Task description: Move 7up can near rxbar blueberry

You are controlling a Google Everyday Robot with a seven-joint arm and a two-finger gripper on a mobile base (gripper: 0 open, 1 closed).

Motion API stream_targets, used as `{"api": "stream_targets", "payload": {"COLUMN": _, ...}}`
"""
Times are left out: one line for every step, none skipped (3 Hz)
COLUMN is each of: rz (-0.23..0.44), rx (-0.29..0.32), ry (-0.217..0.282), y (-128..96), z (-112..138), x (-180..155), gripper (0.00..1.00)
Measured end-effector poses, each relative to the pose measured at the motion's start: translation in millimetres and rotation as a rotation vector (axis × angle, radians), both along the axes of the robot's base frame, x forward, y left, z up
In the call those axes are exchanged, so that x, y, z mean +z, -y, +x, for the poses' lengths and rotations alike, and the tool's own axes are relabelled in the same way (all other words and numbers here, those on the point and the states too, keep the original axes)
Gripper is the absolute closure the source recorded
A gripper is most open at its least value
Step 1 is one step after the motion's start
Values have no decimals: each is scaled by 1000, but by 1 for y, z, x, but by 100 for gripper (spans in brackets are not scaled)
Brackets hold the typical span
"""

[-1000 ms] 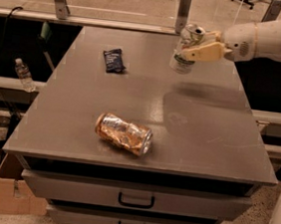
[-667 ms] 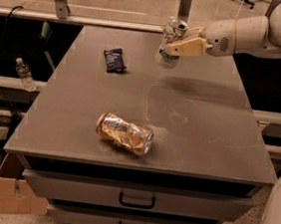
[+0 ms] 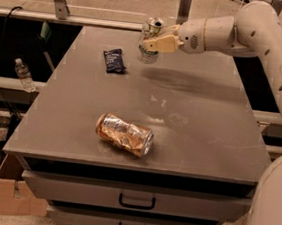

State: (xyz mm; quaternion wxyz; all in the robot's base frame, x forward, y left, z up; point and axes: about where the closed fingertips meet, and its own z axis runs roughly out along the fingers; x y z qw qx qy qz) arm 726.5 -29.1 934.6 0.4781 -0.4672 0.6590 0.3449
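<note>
Tool is clamped on the upright 7up can over the far side of the worktop. Just left of the tool, near it, lies the rxbar blueberry; a crushed can lies well in front.

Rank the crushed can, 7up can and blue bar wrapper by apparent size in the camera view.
1. crushed can, though it's nearest the camera.
2. 7up can, held in the gripper above the table's far side.
3. rxbar blueberry, smallest.
</note>
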Motion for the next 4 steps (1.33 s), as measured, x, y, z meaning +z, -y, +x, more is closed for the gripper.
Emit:
{"api": "stream_targets", "payload": {"rz": 20, "rx": -22, "ry": -2, "y": -19, "z": 15, "x": -16, "gripper": 100}}
{"api": "stream_targets", "payload": {"rz": 58, "rx": -33, "ry": -30, "y": -33, "z": 23, "x": -31, "gripper": 99}}
{"api": "stream_targets", "payload": {"rz": 78, "rx": -27, "ry": -63, "y": -43, "z": 23, "x": -39, "gripper": 77}}
{"api": "stream_targets", "payload": {"rz": 90, "rx": -21, "ry": -88, "y": -49, "z": 21, "x": -47, "gripper": 54}}
